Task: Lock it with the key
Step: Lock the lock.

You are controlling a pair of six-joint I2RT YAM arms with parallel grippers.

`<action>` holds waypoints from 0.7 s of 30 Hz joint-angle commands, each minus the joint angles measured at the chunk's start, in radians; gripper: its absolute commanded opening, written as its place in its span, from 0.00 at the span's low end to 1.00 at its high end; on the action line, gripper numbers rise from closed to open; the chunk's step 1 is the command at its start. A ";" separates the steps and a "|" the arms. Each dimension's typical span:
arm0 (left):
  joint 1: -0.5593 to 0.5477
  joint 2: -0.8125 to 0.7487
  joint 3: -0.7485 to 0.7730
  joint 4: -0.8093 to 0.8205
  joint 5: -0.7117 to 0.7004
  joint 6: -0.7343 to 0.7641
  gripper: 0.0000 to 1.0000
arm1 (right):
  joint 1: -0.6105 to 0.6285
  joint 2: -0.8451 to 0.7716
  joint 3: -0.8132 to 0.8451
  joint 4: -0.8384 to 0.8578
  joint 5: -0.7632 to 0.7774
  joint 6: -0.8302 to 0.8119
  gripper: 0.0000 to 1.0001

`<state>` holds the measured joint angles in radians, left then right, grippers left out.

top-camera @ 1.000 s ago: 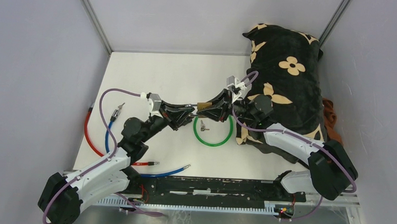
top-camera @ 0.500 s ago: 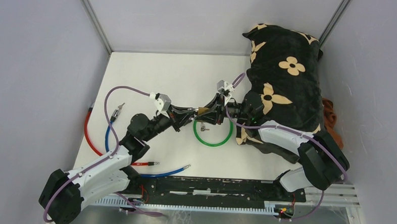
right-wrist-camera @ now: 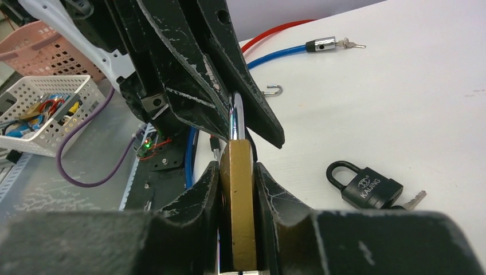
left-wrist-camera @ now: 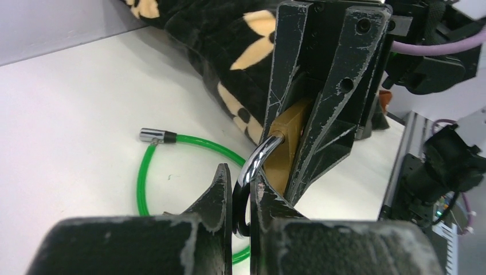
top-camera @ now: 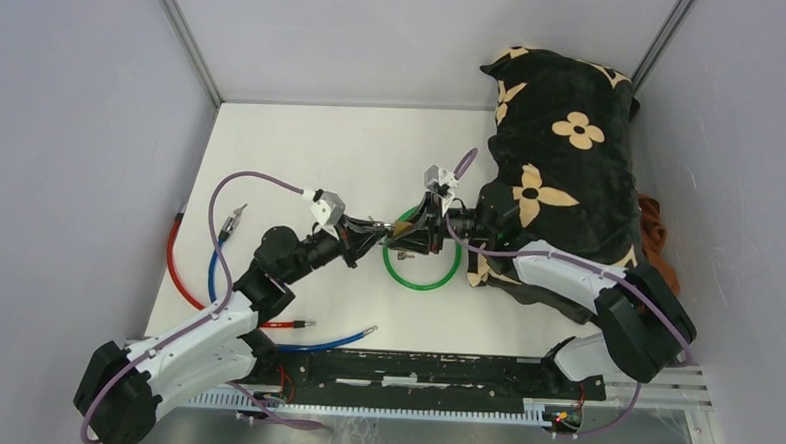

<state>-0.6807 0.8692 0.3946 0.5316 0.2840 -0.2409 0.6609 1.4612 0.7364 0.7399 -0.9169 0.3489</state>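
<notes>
the left gripper (left-wrist-camera: 240, 186) is clamped tight on the silver shackle (left-wrist-camera: 255, 163) of the brass padlock (right-wrist-camera: 237, 206), above the green cable ring (top-camera: 421, 281) mid-table. to the right, the right gripper (right-wrist-camera: 236, 172) grips the padlock's body; a black padlock (right-wrist-camera: 367, 186) with its key (right-wrist-camera: 414, 199) lies beneath.

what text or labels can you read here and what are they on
"KAIJING": white print on the body of the black padlock, under a round logo too small to read.
Brass padlock: no marking readable on the edge that shows.
Nothing else is legible in any view.
</notes>
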 commanded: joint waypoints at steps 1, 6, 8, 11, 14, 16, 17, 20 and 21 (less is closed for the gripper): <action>-0.107 -0.030 0.105 0.029 0.349 -0.046 0.02 | 0.104 -0.077 0.008 0.020 0.068 -0.131 0.24; 0.023 -0.110 0.114 -0.084 0.345 0.030 0.02 | 0.013 -0.219 -0.014 -0.356 -0.045 -0.373 0.55; 0.049 -0.129 0.113 -0.126 0.357 0.052 0.02 | -0.004 -0.274 0.006 -0.558 -0.056 -0.526 0.60; 0.059 -0.147 0.108 -0.156 0.382 0.062 0.02 | -0.023 -0.333 0.040 -0.798 -0.062 -0.707 0.64; 0.059 -0.151 0.100 -0.160 0.402 0.063 0.02 | -0.043 -0.370 0.046 -0.909 -0.016 -0.801 0.63; 0.059 -0.153 0.100 -0.160 0.405 0.061 0.02 | -0.062 -0.380 0.039 -0.938 -0.013 -0.824 0.60; 0.060 -0.153 0.102 -0.159 0.408 0.064 0.02 | -0.068 -0.380 0.035 -0.934 -0.009 -0.821 0.57; 0.061 -0.152 0.105 -0.161 0.417 0.062 0.02 | -0.069 -0.348 0.035 -0.890 -0.030 -0.779 0.46; 0.061 -0.151 0.107 -0.162 0.417 0.060 0.02 | -0.070 -0.333 0.044 -0.888 -0.045 -0.772 0.44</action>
<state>-0.6231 0.7494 0.4522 0.2699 0.6598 -0.2218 0.5968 1.0977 0.7452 -0.1196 -0.9382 -0.3923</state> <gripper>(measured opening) 0.081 0.475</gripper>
